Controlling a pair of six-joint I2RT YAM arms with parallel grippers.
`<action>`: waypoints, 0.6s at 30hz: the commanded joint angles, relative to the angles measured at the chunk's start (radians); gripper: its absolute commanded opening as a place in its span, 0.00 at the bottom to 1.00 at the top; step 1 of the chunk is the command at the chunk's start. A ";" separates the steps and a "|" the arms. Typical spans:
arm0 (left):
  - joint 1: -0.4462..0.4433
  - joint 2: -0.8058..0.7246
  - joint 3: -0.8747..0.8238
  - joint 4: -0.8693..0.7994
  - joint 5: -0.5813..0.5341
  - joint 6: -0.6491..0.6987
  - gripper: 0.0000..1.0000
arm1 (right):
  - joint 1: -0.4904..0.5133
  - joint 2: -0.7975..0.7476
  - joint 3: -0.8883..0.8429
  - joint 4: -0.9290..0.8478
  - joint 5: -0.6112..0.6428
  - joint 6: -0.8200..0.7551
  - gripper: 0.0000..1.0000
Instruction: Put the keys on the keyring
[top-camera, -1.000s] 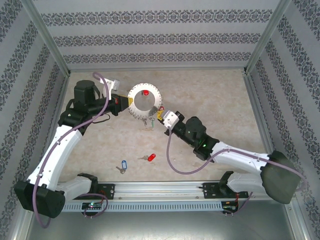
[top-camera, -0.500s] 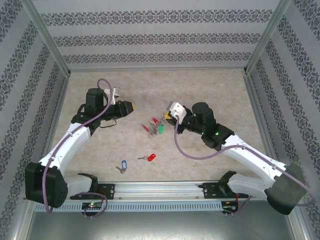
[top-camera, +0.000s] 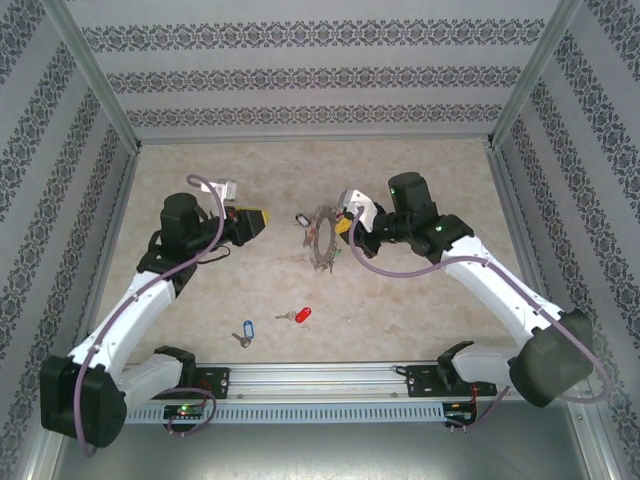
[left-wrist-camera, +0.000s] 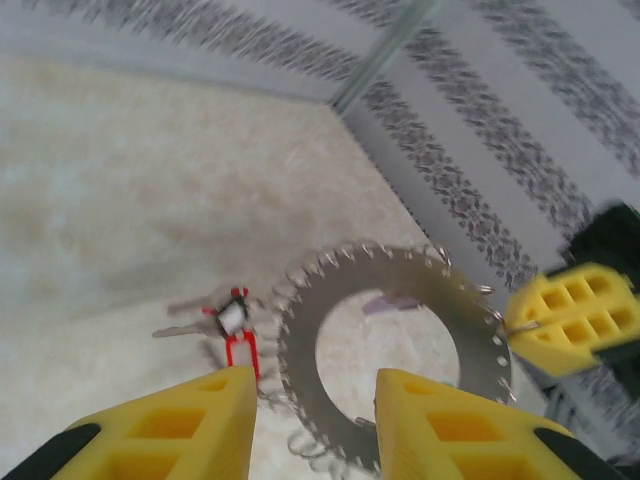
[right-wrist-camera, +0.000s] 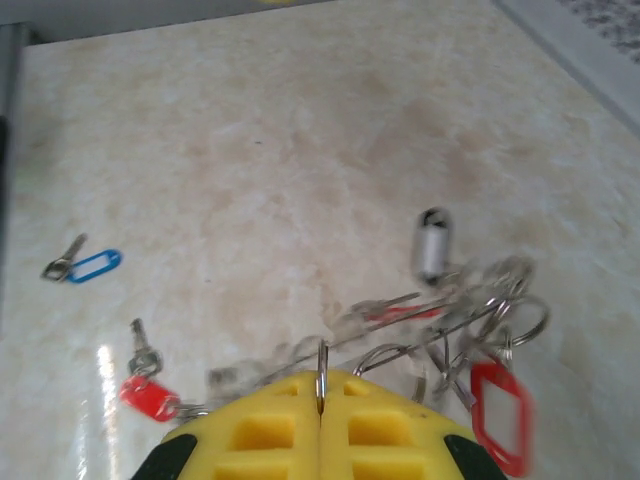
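The tabletop (top-camera: 430, 300) is pale and marbled, walled by patterned panels. The left arm reaches in from the near left and the right arm from the near right, their tips facing each other across the middle.

Between them the keyring (top-camera: 320, 238) is held on edge, so it looks thin from the top camera. From the left wrist it (left-wrist-camera: 400, 270) faces the lens as a toothed disc with an open centre.

The right gripper (top-camera: 344, 224) has its jaws closed on the ring's rim. The left gripper (top-camera: 262, 218) is near the ring but apart from it, its jaws parted partway with nothing held.

The red key (top-camera: 298, 315) and blue key (top-camera: 245, 332) lie loose on the tabletop toward the front, well apart from the ring.
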 joint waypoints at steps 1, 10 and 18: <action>-0.058 -0.072 -0.047 0.146 0.076 0.401 0.36 | -0.034 0.064 0.129 -0.216 -0.249 -0.237 0.00; -0.091 0.047 0.090 0.005 0.189 0.632 0.35 | -0.030 0.260 0.399 -0.486 -0.298 -0.470 0.00; -0.181 0.165 0.110 0.128 0.267 0.636 0.33 | 0.017 0.301 0.447 -0.511 -0.306 -0.516 0.00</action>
